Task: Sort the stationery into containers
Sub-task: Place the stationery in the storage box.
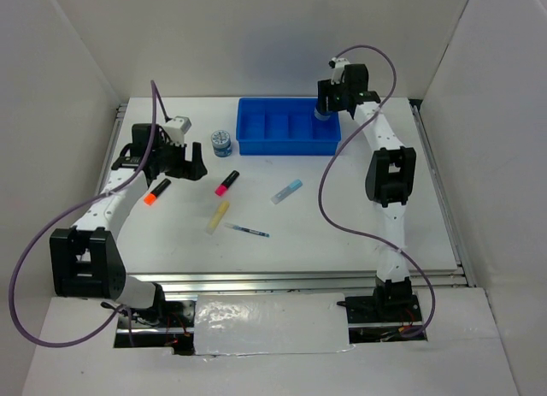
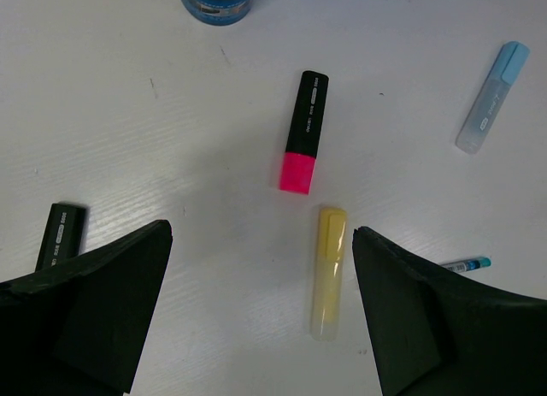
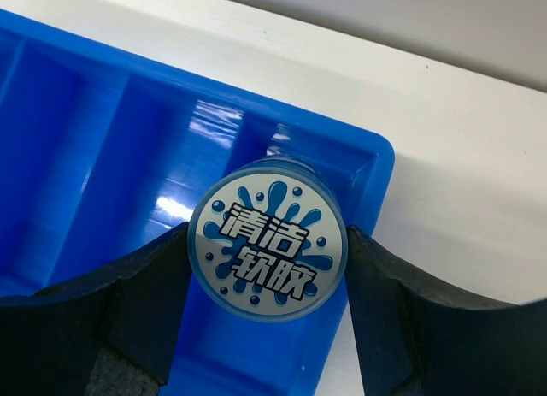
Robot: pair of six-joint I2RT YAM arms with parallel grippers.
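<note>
The blue divided tray [image 1: 282,146] stands at the back centre. My right gripper [image 1: 325,114] is shut on a round blue-and-white jar [image 3: 267,239] and holds it over the tray's rightmost compartment [image 3: 380,152]. My left gripper [image 1: 190,165] is open and empty above the table [image 2: 261,242]. Below it lie a pink marker [image 2: 302,132], a pale yellow marker [image 2: 329,272], a light blue marker [image 2: 491,109], a thin blue pen [image 2: 466,264] and the black end of the orange marker [image 2: 60,235]. A second jar [image 1: 221,143] stands left of the tray.
White walls enclose the table on the left, back and right. A metal rail runs along the near edge [image 1: 299,280]. The orange marker [image 1: 156,192] lies under my left arm.
</note>
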